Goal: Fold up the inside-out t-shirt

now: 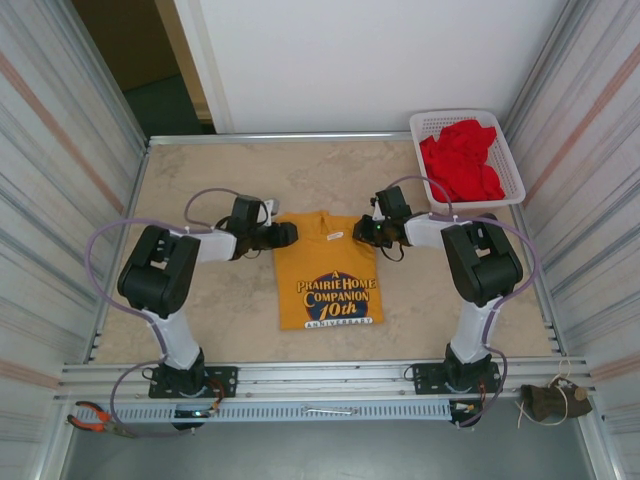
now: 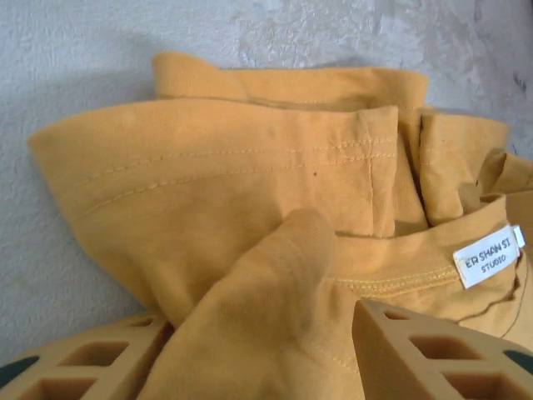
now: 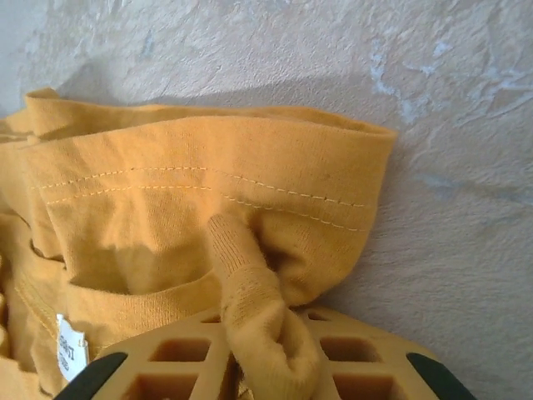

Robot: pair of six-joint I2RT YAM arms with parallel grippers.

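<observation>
You're pinching limp, soft t-shirt (image 1: 325, 275) at one shoulder with right gripper (image 1: 360, 232); left gripper (image 1: 290, 235) straddling other shoulder, can't tell if clamped.

The t-shirt (image 1: 326, 275) at centre frame is mustard yellow, printed with navy-outlined yellow lettering around a navy emblem. Its stitching is pale yellow and its tag (image 2: 489, 257) is white with dark letters. At upper right, bright red garments (image 1: 462, 158) lie in a white mesh basket (image 1: 455, 114). The tabletop (image 1: 200, 180) is mottled beige. The gripper fingers (image 3: 179, 367) are tan with dark tips. At lower left, the pliers (image 1: 95, 417) have orange-red handles.
</observation>
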